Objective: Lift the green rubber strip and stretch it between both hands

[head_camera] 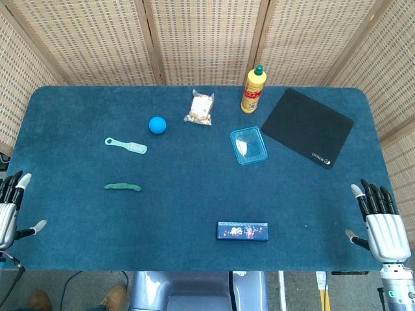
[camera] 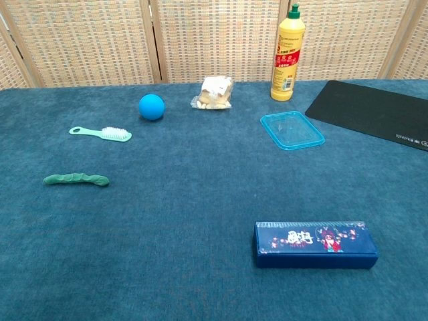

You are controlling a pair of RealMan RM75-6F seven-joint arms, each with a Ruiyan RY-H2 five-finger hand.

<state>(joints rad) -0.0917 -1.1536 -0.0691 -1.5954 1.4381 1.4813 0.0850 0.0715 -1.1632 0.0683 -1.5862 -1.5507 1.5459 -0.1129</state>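
Observation:
The green rubber strip (head_camera: 122, 187) (camera: 75, 179) lies flat on the blue table, left of centre, with nothing touching it. My left hand (head_camera: 9, 207) hovers at the table's left edge, fingers spread and empty, well to the left of the strip. Over at the right edge my right hand (head_camera: 380, 223) is likewise spread and holds nothing, far from the strip. Neither hand appears in the chest view.
A mint brush (head_camera: 127, 145), a blue ball (head_camera: 157, 125) and a snack bag (head_camera: 201, 108) lie behind the strip. A yellow bottle (head_camera: 253, 90), clear blue lid (head_camera: 249, 145) and black mouse pad (head_camera: 307, 126) sit back right. A dark blue box (head_camera: 242, 231) lies near the front edge.

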